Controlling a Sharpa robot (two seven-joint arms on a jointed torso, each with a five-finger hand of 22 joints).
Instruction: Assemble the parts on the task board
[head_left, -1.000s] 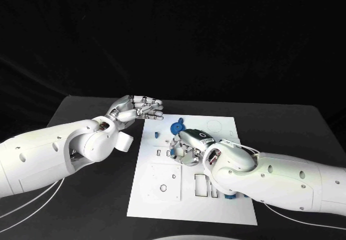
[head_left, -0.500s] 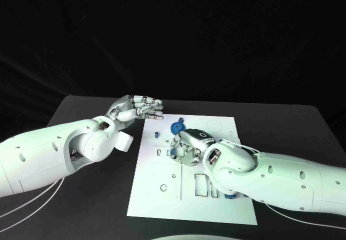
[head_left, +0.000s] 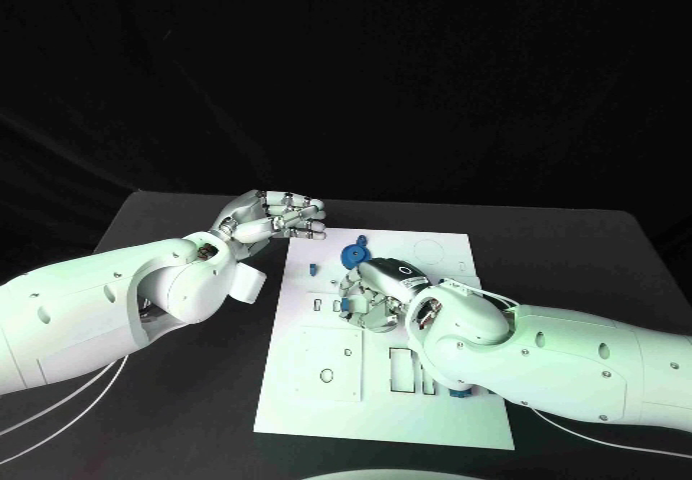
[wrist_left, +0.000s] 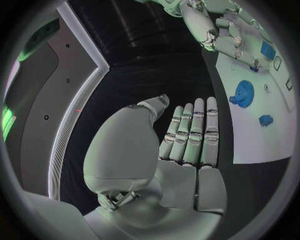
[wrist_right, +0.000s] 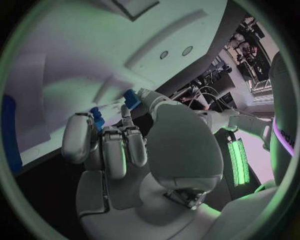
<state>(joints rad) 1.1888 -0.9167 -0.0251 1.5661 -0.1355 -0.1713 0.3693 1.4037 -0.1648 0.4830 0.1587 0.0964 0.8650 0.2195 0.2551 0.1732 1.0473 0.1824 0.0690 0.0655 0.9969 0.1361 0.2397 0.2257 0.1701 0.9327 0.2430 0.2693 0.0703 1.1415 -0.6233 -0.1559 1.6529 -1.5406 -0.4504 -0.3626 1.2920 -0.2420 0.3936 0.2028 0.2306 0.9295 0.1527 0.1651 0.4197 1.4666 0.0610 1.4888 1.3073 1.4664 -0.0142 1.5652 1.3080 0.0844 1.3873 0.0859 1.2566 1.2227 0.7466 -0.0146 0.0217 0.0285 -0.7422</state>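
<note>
The white task board (head_left: 378, 400) lies in the middle of the black table. My right hand (head_left: 375, 293) hovers low over the board's middle, fingers bent down. Its thumb and a finger pinch a small blue part (wrist_right: 130, 98) above the board (wrist_right: 75, 60). A second blue part (wrist_right: 96, 119) stands by another fingertip. A round blue part (head_left: 353, 255) lies just beyond the hand, with a small blue part (head_left: 310, 268) to its left. My left hand (head_left: 274, 216) hangs beside the board's far left corner, holding nothing; its fingers (wrist_left: 190, 132) lie straight. The round part (wrist_left: 243, 93) lies ahead of it.
Another blue part (head_left: 462, 392) peeks out under my right forearm at the board's right side. The board has slots and cut-outs near its front (head_left: 329, 375). Black table (head_left: 173, 420) surrounds the board on all sides.
My right hand has hardly moved, fingers still bent down over the board. The left hand has not moved.
</note>
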